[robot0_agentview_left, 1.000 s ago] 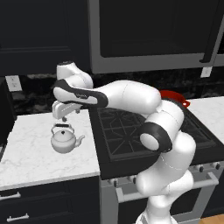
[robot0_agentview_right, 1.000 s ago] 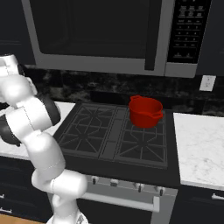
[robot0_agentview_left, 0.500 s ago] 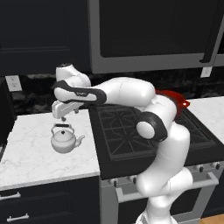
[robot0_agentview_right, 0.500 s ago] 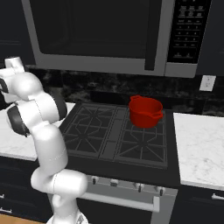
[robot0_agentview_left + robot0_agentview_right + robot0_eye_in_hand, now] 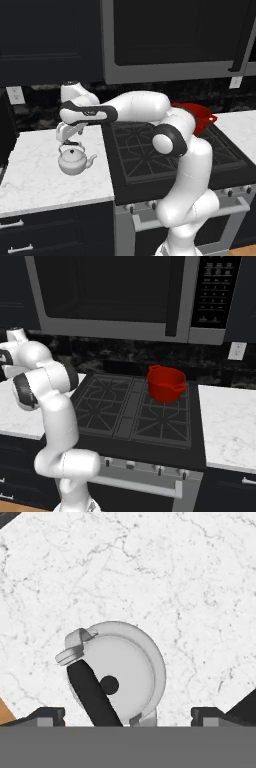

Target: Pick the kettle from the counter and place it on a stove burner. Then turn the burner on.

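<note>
The tool hung fully open and empty above the kettle on the counter; its smooth, rigid metal body looked slippery, its arched handle the surest hold.

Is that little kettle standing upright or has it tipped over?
Upright: the kettle sits flat on the counter, handle arching on top, lid knob facing up.

Left base view: camera behind and left of the arm, facing forward and down over the counter and cooktop. Right base view: behind and right, facing the same cooktop, shared with the left view. Hand view: close, looking straight down along the gripper onto the kettle just beneath it.
</note>
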Tool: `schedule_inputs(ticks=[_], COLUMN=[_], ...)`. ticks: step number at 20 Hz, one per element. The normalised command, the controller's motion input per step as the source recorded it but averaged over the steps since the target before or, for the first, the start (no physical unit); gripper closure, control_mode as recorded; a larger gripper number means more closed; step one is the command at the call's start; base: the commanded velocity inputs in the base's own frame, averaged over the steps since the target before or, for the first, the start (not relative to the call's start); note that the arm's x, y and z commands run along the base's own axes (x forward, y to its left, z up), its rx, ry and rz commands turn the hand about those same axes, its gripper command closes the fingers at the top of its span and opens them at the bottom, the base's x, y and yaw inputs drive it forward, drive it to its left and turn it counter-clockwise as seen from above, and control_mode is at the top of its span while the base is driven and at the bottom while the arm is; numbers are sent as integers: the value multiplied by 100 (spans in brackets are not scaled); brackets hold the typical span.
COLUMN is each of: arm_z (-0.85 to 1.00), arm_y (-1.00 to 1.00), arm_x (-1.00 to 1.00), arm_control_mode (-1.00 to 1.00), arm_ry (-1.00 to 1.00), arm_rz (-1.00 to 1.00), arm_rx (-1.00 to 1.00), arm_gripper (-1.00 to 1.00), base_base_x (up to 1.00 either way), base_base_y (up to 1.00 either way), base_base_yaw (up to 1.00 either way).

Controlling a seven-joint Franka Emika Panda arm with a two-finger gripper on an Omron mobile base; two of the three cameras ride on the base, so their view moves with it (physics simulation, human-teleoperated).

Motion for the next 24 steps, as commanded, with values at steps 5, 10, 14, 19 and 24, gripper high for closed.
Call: schedule_inputs(ticks=[5, 10, 14, 19, 24], arm_z=[-29, -6, -7, -25, -1], arm_y=[22, 0, 0, 0, 0], arm_x=[5, -28, -20, 0, 3], arm_control_mode=[-100, -100, -100, -100, -100], arm_ry=[3, 0, 0, 0, 0], arm_rz=[7, 0, 0, 0, 0], arm_rx=[0, 0, 0, 0, 0], arm_gripper=[-100, -100, -100, -100, -100], base_base_x=[0, 0, 0, 0, 0], base_base_y=[0, 0, 0, 0, 0], base_base_yaw=[0, 0, 0, 0, 0])
